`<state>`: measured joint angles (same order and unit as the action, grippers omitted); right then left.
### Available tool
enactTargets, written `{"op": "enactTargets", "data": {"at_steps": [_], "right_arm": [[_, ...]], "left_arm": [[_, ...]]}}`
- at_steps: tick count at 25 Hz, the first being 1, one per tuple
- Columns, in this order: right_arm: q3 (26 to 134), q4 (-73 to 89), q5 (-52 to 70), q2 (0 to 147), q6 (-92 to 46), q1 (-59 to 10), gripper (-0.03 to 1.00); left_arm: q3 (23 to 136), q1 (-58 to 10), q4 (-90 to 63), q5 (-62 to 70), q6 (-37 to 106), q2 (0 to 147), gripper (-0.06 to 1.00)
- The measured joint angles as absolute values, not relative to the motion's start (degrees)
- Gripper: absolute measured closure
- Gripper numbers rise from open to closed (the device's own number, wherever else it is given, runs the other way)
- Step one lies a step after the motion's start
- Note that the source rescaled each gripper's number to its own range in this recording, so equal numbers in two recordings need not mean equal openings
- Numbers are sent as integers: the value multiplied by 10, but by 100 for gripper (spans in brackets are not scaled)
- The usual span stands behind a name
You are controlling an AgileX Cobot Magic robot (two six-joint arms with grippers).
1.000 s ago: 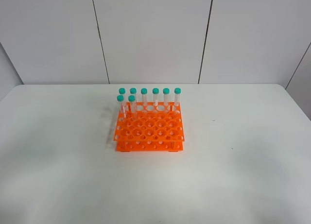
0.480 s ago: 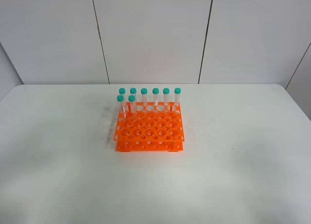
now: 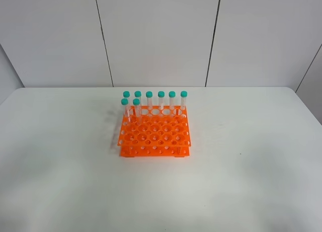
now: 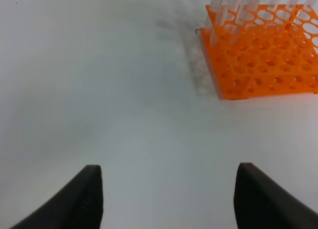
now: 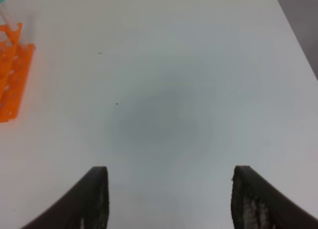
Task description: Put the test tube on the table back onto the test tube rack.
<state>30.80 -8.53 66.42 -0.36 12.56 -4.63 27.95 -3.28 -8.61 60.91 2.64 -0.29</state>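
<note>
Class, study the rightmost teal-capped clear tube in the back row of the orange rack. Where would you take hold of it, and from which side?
Take the rightmost clear plastic tube at its teal screw cap, coming straight down from above. It stands upright with its lower part sunk in the orange plastic rack, so only the top is free. A neighbouring tube sits close on its left, so pinching front to back is probably safest.
</note>
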Motion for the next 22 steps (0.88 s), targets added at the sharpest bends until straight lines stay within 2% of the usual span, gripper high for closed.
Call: {"op": "enactTargets", "data": {"at_steps": [22], "right_arm": [[308,-85,665,-4,126,-46,12]], "left_arm": [[280,-33,-86,610,26,-3,44]]}}
